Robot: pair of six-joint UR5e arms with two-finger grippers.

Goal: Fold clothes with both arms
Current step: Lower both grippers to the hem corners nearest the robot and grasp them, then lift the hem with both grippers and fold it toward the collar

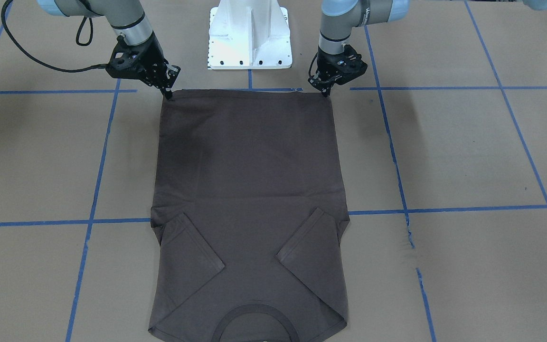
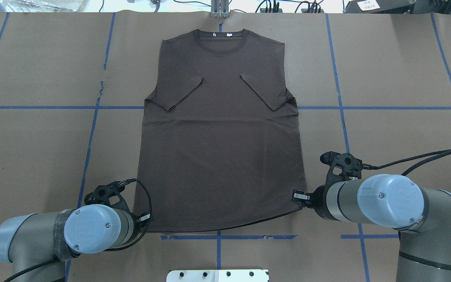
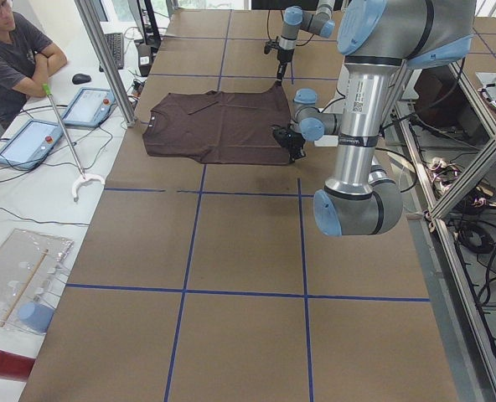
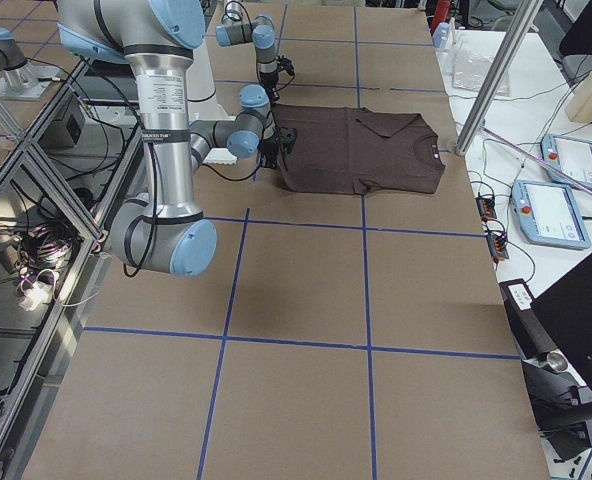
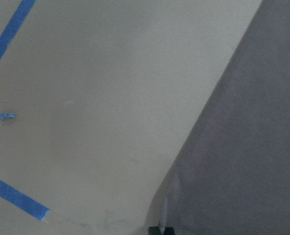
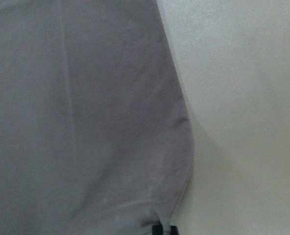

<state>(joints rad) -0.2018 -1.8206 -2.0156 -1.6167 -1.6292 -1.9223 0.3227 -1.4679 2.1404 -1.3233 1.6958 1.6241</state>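
Note:
The dark brown T-shirt lies flat on the table, sleeves folded in over its chest and collar pointing away from the robot. My left gripper sits at the hem corner on the robot's left, its fingers pinched together on the cloth. In the left wrist view the black fingertips meet at the shirt's edge. My right gripper is shut on the opposite hem corner. The right wrist view shows that corner puckered at the fingertips.
The white pedestal base stands between the arms just behind the hem. Blue tape lines cross the brown paper table cover. A seated person, tablets and a metal post are beyond the collar end.

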